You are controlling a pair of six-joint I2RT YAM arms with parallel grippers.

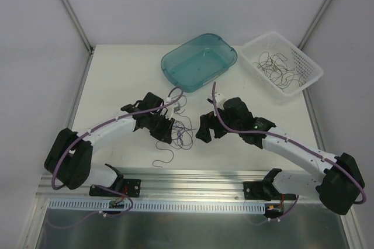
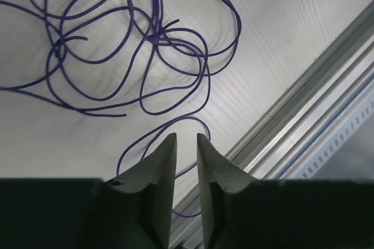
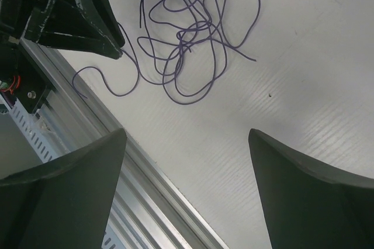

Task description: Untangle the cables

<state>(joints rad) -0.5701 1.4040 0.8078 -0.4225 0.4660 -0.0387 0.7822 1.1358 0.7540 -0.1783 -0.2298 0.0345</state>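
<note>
A tangle of thin purple cables (image 1: 182, 133) lies on the white table between my two grippers, knotted in the left wrist view (image 2: 155, 37) and in the right wrist view (image 3: 187, 33). A loose strand (image 2: 193, 118) curls out of it toward the table's near edge. My left gripper (image 1: 169, 131) (image 2: 186, 136) hangs just left of the tangle, its jaws drawn close with a slim gap. That loose strand crosses the gap, and no pinch shows. My right gripper (image 1: 203, 132) (image 3: 187, 132) stands wide open just right of the tangle, over bare table.
At the back, a teal tub (image 1: 175, 68) sits beside a white basket (image 1: 310, 71) that holds several more cables (image 1: 277, 68). An aluminium rail (image 1: 193, 179) (image 2: 304, 103) (image 3: 146, 167) runs along the near edge. The left gripper's fingers (image 3: 87, 27) show top left in the right wrist view.
</note>
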